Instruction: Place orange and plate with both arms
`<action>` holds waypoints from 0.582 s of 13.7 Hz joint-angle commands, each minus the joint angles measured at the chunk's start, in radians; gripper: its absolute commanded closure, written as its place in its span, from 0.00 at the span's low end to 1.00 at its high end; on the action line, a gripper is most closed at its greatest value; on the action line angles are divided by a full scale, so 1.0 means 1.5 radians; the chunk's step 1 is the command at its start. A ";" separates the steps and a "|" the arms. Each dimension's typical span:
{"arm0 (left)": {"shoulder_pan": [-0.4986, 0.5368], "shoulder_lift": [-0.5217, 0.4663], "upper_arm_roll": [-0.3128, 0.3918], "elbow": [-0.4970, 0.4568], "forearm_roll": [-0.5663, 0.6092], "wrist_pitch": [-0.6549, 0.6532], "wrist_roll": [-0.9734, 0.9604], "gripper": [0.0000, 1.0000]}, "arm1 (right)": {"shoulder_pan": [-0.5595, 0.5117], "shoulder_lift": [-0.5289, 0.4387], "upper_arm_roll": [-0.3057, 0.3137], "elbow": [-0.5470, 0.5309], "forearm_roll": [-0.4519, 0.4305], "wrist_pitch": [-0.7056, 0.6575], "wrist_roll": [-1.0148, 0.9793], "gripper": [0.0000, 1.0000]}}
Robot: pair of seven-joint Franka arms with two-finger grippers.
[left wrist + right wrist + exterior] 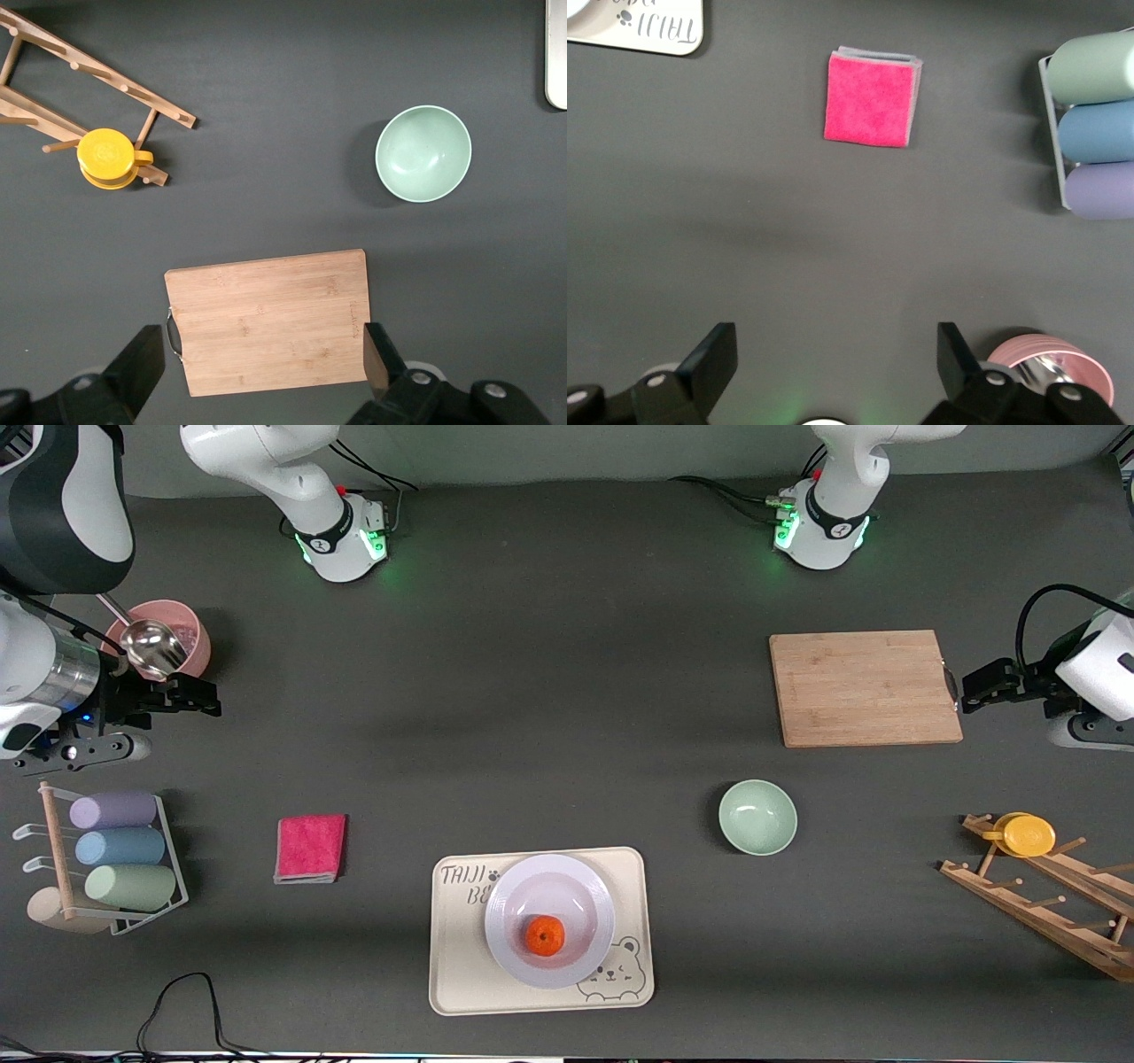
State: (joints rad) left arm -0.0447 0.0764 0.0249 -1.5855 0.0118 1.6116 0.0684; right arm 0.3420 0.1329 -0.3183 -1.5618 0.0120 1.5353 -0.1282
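Note:
The orange (545,935) lies in the white plate (586,886), and the plate rests on the beige bear tray (456,967) at the table edge nearest the front camera. Neither wrist view shows the orange, and only the right one shows a bit of the plate's edge. My left gripper (970,691) (264,350) hangs open and empty in the air by the handle end of the cutting board (864,688), at the left arm's end of the table. At the right arm's end, my right gripper (213,698) (835,350) is open and empty above bare table beside the pink bowl (190,638).
A pale-green bowl (757,817) stands between the cutting board and the tray. A pink cloth (310,849) lies toward the right arm's end, beside a wire rack of cups (124,850). A wooden rack with a yellow cup (1028,834) stands at the left arm's end. A ladle rests in the pink bowl.

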 commanded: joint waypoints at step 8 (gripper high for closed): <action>0.003 0.002 -0.001 0.010 -0.006 0.000 0.012 0.00 | 0.006 0.025 -0.005 0.090 -0.001 -0.035 0.025 0.00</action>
State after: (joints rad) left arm -0.0447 0.0764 0.0249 -1.5855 0.0117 1.6116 0.0684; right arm 0.3559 0.1500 -0.3176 -1.4578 0.0017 1.5275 -0.1181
